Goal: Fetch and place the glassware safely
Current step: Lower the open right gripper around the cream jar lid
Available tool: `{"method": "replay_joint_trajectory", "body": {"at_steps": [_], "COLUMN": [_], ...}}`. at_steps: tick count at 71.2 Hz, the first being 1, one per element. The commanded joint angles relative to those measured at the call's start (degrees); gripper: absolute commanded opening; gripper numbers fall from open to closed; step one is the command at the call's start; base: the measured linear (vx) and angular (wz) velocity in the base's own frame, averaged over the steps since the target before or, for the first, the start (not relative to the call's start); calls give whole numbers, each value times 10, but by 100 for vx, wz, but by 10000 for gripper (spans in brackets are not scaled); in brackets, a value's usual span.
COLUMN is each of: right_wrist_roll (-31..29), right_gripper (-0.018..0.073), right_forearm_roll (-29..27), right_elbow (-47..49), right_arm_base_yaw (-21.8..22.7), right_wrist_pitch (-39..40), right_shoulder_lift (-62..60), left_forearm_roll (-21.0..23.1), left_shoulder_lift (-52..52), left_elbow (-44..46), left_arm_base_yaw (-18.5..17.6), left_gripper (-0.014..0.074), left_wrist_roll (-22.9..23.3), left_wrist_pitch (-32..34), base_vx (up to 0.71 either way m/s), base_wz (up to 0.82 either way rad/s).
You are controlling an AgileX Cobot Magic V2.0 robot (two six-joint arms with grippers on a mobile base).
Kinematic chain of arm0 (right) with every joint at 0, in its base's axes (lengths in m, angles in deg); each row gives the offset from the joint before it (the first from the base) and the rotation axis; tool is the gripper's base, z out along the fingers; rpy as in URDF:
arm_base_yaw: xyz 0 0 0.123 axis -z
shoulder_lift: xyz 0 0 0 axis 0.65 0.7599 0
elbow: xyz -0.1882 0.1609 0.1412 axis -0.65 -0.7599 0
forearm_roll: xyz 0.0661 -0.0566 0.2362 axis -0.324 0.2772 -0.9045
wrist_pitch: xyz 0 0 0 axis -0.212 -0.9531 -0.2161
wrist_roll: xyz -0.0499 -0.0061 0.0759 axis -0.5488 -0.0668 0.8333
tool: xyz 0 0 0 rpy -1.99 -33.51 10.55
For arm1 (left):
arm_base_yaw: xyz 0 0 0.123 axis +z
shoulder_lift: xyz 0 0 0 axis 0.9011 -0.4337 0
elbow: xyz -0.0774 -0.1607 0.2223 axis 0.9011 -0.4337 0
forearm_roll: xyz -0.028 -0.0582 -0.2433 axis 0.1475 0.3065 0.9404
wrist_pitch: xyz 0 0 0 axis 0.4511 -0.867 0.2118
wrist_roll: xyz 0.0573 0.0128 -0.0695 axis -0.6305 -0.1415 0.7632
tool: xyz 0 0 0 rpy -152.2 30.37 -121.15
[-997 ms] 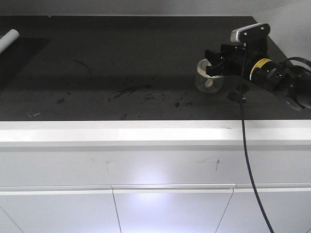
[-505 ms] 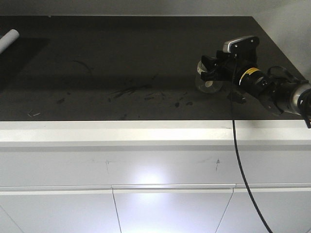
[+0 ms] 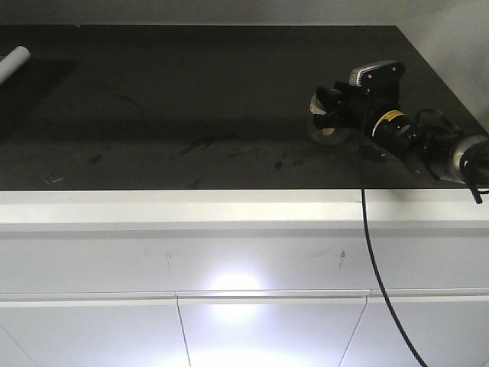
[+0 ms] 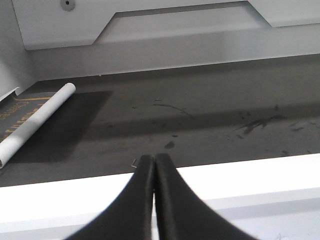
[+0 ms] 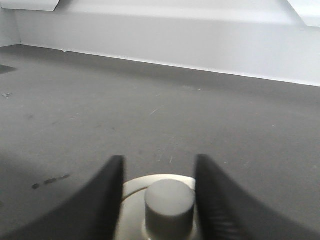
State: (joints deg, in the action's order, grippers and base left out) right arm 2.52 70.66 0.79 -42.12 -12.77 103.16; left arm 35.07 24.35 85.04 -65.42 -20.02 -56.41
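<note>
The small glass jar [image 3: 327, 131] sat towards the right end of the dark counter [image 3: 191, 92], well away from the front edge. It rested on the surface. Its pale lid [image 5: 132, 207] was on, with the round knob [image 5: 169, 205] standing up at the middle. Something light showed through the glass, but we could not make out what, if anything, it held.

The right gripper [image 3: 327, 113] reached in from the side, part open. Its two dark fingers [image 5: 102, 200] were over the lid, with the knob loosely between them, and did not have hold of the jar.

The left gripper [image 4: 154, 172] had its tips pressed together on nothing, above the counter's white front edge. A white roll [image 4: 37, 117] lay at the counter's far left.
</note>
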Motion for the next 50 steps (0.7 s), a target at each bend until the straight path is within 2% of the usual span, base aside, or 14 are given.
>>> {"method": "replay_joint_trajectory", "body": {"at_steps": [1, 6, 24, 34, 39, 50], "right_wrist_roll": [-6, -6, -1, 54, 70, 61], "right_gripper": [113, -16, -8, -4, -3, -3], "right_forearm_roll": [-10, -10, -8, 17, 39, 37], "right_elbow": [16, 16, 16, 14, -4, -88], "right_arm_base_yaw": [0, 0, 0, 0, 0, 0], "right_wrist_pitch": [24, 24, 19, -2, -4, -4], "right_shoulder_lift": [-31, -31, -47, -71, -93, -170], "left_forearm_roll": [6, 6, 6, 6, 6, 6], "left_shoulder_lift": [-2, -2, -2, -2, -2, -2], "left_elbow": [16, 16, 16, 16, 16, 16], "left_arm_base_yaw": [-4, -4, -4, -4, -4, -4], "left_gripper": [-7, -7, -7, -7, -7, -7], "left_wrist_roll": [3, 3, 3, 3, 3, 3], "left_wrist_pitch": [41, 41, 41, 41, 41, 41], "base_vx": [0, 0, 0, 0, 0, 0], "base_wz": [0, 0, 0, 0, 0, 0]}}
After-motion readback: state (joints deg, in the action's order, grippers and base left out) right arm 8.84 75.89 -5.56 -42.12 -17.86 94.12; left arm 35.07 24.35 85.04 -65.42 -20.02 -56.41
